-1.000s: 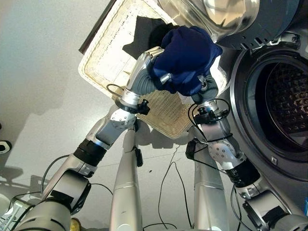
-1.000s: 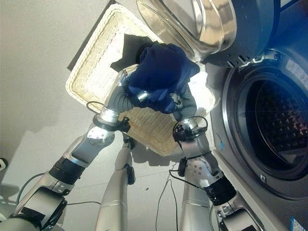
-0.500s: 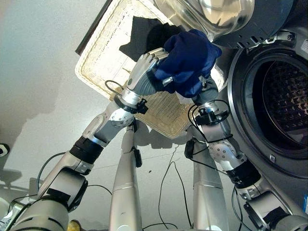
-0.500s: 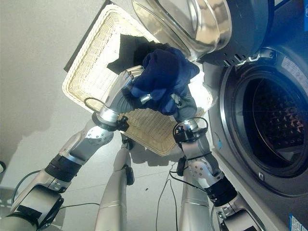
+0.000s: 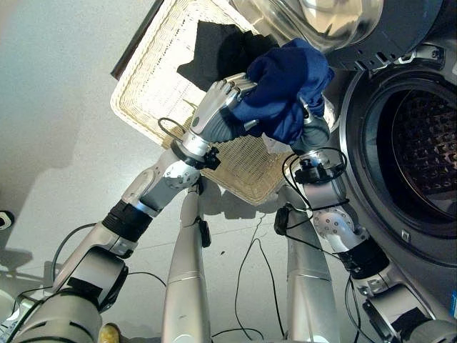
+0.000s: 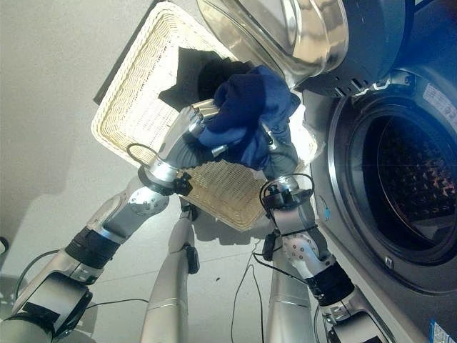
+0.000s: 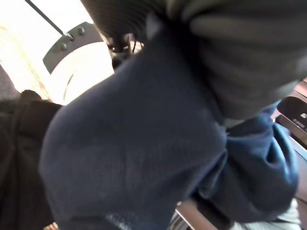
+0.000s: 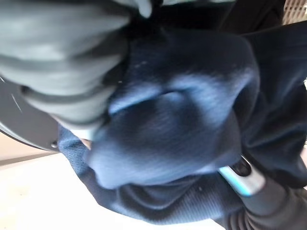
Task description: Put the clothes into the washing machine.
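A bundled navy blue garment (image 5: 289,89) hangs in the air over the wicker basket (image 5: 153,89), just left of the washing machine's round drum opening (image 5: 428,150). My left hand (image 5: 214,118) grips its left side, fingers curled over the top and thumb underneath. My right hand (image 5: 314,134) is pressed up into the cloth from below on the machine's side, and the garment drapes over it. The navy cloth (image 7: 144,153) lies against the left wrist camera, and the same cloth (image 8: 182,120) bulges close before the right one. A black garment (image 5: 214,50) lies in the basket.
The washer's open door (image 5: 314,21), with its shiny glass bowl, hangs over the basket's far end, right above the bundle. Grey floor (image 5: 57,107) spreads to the left. A dark strip (image 5: 132,46) runs along the basket's left edge.
Both hands have kept the navy bundle in about the same place. More of the black garment in the basket now shows.
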{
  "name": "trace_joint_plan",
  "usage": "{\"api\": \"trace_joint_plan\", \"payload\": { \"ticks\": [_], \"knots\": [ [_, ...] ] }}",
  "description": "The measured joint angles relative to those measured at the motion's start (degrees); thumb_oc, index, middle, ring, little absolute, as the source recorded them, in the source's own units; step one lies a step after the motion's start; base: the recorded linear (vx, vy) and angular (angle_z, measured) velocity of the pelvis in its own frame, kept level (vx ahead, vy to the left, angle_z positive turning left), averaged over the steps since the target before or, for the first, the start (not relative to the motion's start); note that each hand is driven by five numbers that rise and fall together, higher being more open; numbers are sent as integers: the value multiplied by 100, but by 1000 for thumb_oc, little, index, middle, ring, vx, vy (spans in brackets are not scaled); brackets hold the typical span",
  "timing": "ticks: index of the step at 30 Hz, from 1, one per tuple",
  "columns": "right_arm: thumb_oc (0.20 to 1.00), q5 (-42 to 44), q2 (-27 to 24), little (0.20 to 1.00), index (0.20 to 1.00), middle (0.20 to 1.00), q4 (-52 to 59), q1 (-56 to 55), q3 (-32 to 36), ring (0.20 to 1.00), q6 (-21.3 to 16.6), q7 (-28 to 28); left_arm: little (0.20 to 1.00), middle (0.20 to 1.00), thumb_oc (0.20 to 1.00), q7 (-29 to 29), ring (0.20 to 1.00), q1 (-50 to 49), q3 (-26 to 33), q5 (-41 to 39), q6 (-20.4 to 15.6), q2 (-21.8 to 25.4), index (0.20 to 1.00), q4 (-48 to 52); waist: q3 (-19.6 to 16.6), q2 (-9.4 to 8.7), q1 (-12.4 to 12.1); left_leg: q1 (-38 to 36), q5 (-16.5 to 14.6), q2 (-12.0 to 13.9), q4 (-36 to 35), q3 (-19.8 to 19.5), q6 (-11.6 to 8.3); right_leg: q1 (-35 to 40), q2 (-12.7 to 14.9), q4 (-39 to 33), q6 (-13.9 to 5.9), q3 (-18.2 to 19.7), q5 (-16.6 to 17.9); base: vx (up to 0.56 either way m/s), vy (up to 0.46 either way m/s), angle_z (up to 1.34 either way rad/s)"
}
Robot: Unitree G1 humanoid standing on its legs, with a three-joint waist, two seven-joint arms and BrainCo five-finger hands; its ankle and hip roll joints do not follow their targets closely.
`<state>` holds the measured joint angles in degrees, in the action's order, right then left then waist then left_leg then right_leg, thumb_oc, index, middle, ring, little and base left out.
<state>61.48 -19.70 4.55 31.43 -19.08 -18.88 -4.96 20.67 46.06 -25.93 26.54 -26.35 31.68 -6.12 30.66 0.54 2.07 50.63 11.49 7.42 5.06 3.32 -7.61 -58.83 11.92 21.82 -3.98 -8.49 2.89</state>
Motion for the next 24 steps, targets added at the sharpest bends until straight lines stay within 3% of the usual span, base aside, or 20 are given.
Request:
{"api": "trace_joint_plan", "payload": {
  "ticks": [20,21,22,24],
  "knots": [
    [200,405,63,200,200,200,0,-21,12,200,21,-73,200,200,200,-44,200,54,2,101,34,-17,200,0,0,0,-6,-1,0,5,1,2,0,0,-6,0,1,1,1,0,0,0],
    [200,458,65,200,200,200,0,-21,11,200,29,-82,391,391,391,-44,391,55,1,117,43,-17,391,2,0,0,-7,-1,0,6,1,2,0,1,-6,0,1,1,2,0,0,0],
    [200,586,81,200,200,200,-1,-24,11,200,64,-96,1000,1000,1000,-43,1000,57,0,147,89,-18,1000,7,0,0,-7,-1,0,5,2,2,0,1,-6,0,1,1,2,0,0,0],
    [200,723,94,200,200,200,0,-24,12,200,68,-137,1000,1000,1000,-36,1000,44,-2,146,142,-15,1000,7,0,0,-8,-2,0,6,2,2,0,1,-5,0,2,1,3,0,0,0]
  ]
}}
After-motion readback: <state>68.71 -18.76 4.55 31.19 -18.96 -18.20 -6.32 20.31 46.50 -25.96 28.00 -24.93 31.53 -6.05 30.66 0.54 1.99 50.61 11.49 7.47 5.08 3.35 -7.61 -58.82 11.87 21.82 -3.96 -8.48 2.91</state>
